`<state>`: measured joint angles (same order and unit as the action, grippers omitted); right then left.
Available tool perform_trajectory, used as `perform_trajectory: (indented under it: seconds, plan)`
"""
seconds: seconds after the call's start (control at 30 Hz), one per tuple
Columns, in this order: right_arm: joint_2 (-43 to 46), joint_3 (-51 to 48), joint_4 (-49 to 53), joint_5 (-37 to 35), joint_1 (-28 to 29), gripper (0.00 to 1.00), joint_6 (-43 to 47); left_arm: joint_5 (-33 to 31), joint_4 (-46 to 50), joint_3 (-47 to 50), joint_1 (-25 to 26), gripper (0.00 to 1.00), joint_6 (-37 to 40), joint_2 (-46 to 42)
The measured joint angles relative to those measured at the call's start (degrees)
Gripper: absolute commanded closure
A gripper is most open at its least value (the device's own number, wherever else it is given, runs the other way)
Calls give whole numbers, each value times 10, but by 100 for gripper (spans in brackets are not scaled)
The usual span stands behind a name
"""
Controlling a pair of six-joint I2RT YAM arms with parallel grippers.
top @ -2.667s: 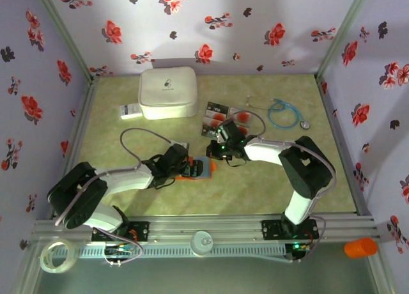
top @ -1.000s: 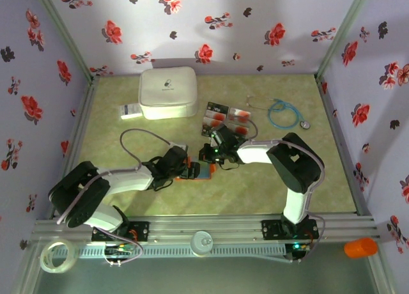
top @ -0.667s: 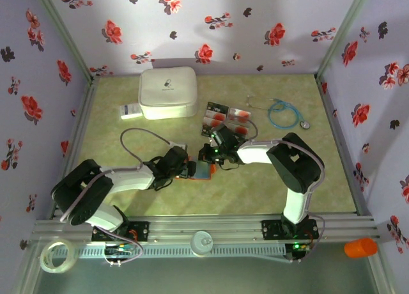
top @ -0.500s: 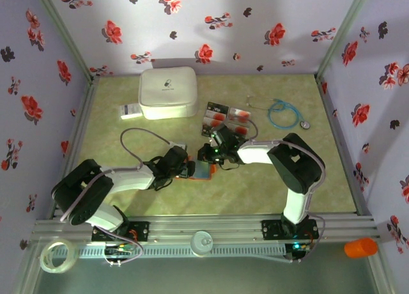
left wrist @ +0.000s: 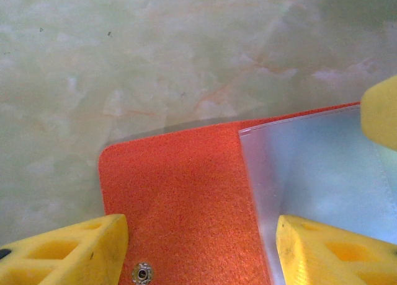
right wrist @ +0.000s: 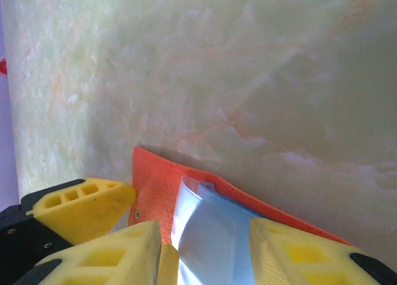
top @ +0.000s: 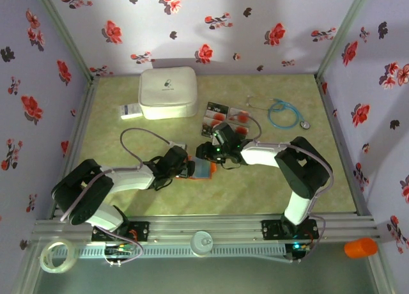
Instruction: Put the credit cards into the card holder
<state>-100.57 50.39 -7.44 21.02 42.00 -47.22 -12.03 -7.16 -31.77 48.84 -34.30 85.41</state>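
A pale green, marble-patterned table (top: 128, 179) fills a booth whose lilac walls are printed with red and black flowers. At its far side sit a white rounded case (top: 167, 92) and a coiled stethoscope (top: 283, 113).

Near the middle, both arms meet over the card holder (top: 204, 170), an orange-red wallet lying open and flat. The left gripper (top: 187, 168) reaches it from the left and the right gripper (top: 206, 156) from the far right, so the holder lies directly beneath both sets of fingertips.

From the left wrist, the left gripper (left wrist: 200, 230) has its yellow fingers spread. One sits near the holder's orange outer edge, the other over the bluish-grey clear pocket (left wrist: 322, 173). Nothing is pinched, and whether the tips press down on the holder I cannot tell.

From the right wrist, the right gripper (right wrist: 205, 235) is also parted and holds no card. The pocket's curled lip (right wrist: 189, 189) lies just ahead of its fingertips.

The credit cards (top: 220, 118) lie clustered on the table just beyond the right gripper, on the side away from the arm bases and apart from the holder. The right gripper is clearly the nearer one. The left gripper is farther from the cards.

The holder's long side runs from one gripper toward the other. Its pocket's free edge seems to face the left gripper, so a card would probably have to slide in from that side.
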Motion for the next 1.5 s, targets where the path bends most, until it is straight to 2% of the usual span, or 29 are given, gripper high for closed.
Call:
perform_trajectory:
  seconds: [0.17,0.47,0.8,0.97,1.2,1.5]
  plan:
    - [0,-1,-1,0,0,54,-9,0,0,0,0,36,0,0]
    - [-2,-2,-19,19,0,59,-21,1,0,0,0,33,0,-2]
    - [-4,-3,-50,46,0,60,-48,16,18,12,0,29,0,-45]
    - [-4,-3,-57,50,0,60,-58,15,18,19,0,22,-5,-61]
    - [-3,-3,-58,50,2,56,-64,15,21,38,-16,0,-27,-133]
    - [9,0,-41,43,39,51,-74,15,58,47,-86,0,-52,-244]
